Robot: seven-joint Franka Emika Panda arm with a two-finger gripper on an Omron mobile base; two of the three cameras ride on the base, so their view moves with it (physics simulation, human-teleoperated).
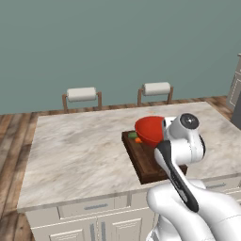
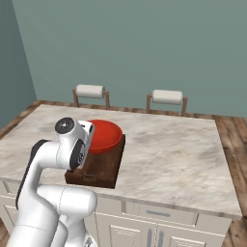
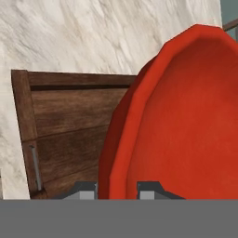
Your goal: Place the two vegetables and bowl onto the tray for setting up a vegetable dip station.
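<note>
The red-orange bowl [image 3: 186, 116] fills the right of the hand view, and my gripper [image 3: 118, 188] is shut on its near rim, one fingertip on each side of the wall. The bowl [image 1: 149, 129] hangs tilted over the far end of the dark brown wooden tray [image 1: 147, 165]. Whether it touches the tray I cannot tell. Beside it at the tray's far left corner lie the green vegetable [image 1: 132, 135] and the orange carrot [image 1: 138, 140], partly hidden by the bowl. From the right, the bowl [image 2: 105, 135] covers the tray's [image 2: 103, 170] far half. A metal handle [image 3: 35, 167] marks the tray's short end.
The tray lies on a marble island counter [image 1: 75, 155] with drawers below its front edge. Two stools with white rolled backs [image 1: 81, 94] [image 1: 156, 88] stand behind the far edge. My own white arm [image 1: 181, 150] blocks the tray's near right part.
</note>
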